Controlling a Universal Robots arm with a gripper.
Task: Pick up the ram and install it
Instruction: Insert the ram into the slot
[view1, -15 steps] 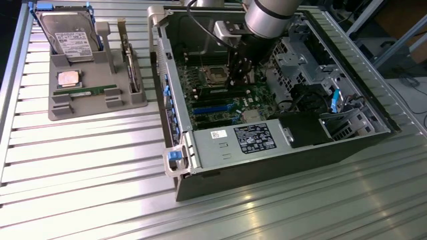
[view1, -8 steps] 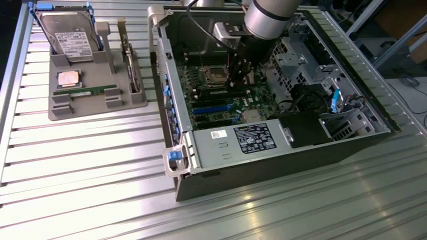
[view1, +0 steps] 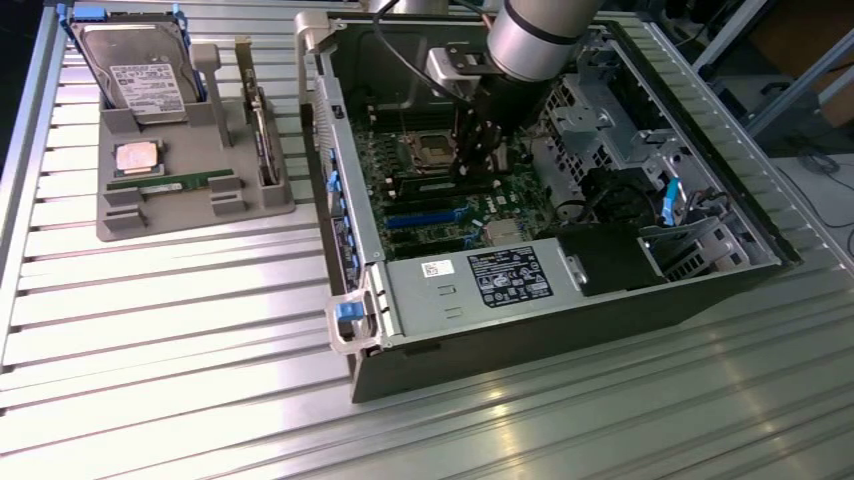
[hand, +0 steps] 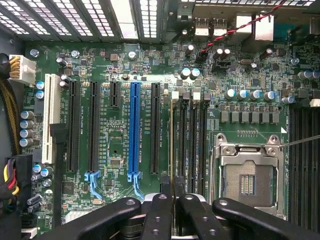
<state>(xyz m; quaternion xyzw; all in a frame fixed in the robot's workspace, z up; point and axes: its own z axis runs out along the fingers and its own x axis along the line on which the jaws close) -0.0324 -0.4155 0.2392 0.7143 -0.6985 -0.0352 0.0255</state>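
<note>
Matte black fingers (hand: 159, 216) pinch thin ram (hand: 172, 150)

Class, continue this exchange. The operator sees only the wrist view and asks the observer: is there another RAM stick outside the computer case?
Observer: Yes, a second RAM stick stands on edge in the grey holder beside the computer case.
Operator: My gripper is shut on one RAM stick. What else is in the holder?
Observer: A hard drive stands on edge in it.
Operator: Anything more?
Observer: A CPU chip lies flat near the second RAM stick.
</note>
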